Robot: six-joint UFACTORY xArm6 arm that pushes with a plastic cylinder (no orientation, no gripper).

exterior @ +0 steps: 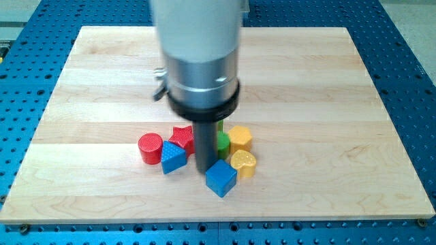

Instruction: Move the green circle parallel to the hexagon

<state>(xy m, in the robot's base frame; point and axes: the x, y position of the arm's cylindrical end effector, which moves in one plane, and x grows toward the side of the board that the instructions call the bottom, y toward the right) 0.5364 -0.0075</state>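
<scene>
My tip resting on the tabletop against the blue cube, green circle showing just behind the rod, yellow hexagon sitting beside it, end effector being a bare rod, gripping nothing

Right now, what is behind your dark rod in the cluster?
A sliver of green block shows at the rod's right edge, beside the yellow hexagon block. Its shape is covered. My tip sits between the blue triangle block and that sliver.

The pale wooden counter shows long grain bands and a smooth, faintly satin finish. It rests on a blue perforated metal base dotted with rows of holes. The dark matt rod hangs from a brushed, shiny metal collar. The red plastic cylinder and the blue plastic cube look matt, their tops finely ridged.
</scene>
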